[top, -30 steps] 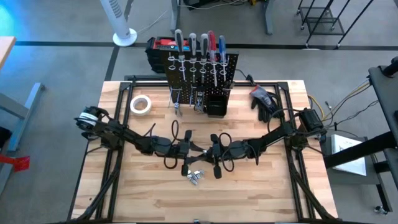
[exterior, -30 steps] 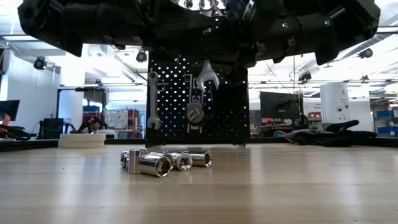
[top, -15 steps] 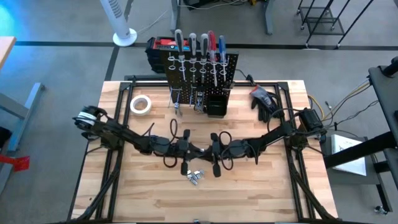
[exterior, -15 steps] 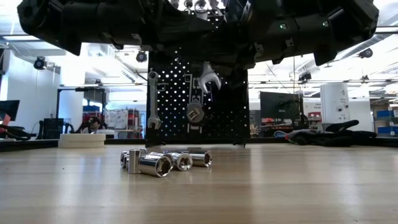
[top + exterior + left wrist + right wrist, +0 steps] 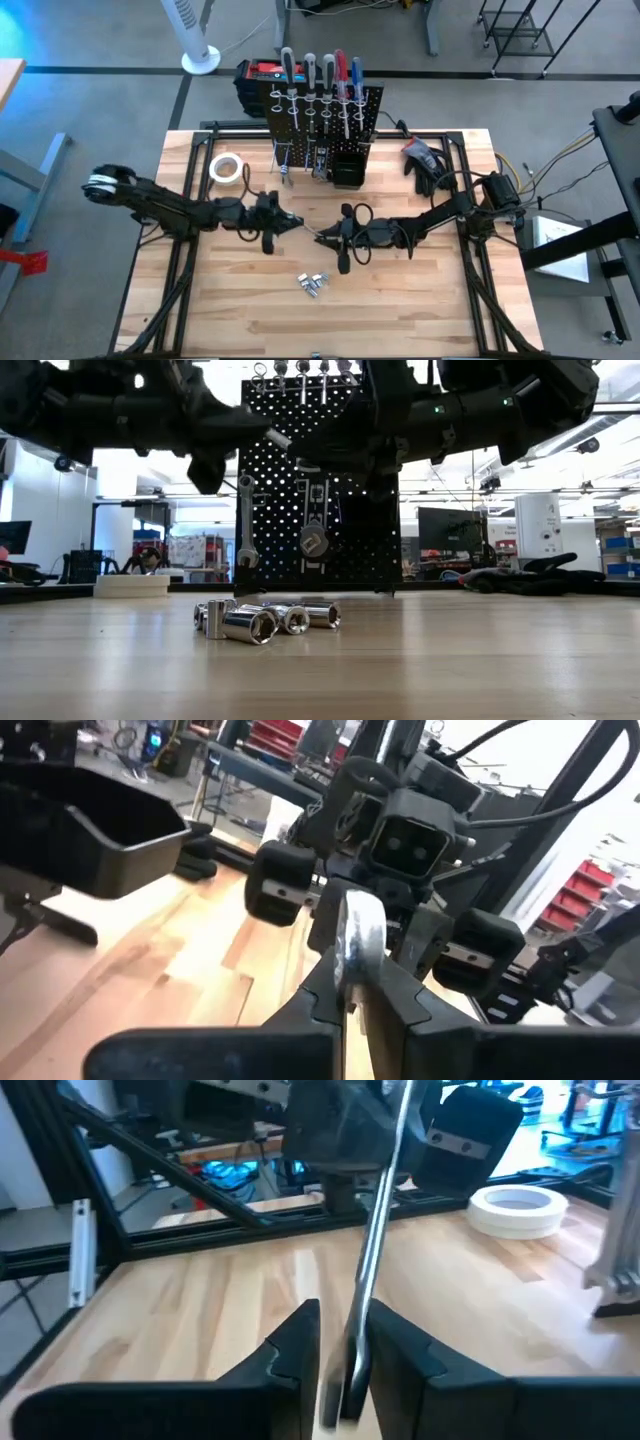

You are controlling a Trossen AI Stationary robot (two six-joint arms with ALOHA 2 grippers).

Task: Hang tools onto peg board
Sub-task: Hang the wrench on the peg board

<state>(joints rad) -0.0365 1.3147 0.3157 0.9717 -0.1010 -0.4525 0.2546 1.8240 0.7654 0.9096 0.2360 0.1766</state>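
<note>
While the left gripper (image 5: pixel 284 222) is clamping the slim silver wrench (image 5: pixel 305 230) mid-bench, the right gripper (image 5: pixel 327 237) is standing slightly parted around it; retreat straight.

A robotics lab or workshop is indicated: a wooden table (image 5: pixel 400 300) framed by black rails, a white fan (image 5: pixel 193 30) on the grey floor, and shelving and monitors seen behind.

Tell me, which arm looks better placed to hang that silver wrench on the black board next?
Probably the left. Its claw is shut on the wrench, while the right claw is loosening around the other end, beside the peg board.
</note>
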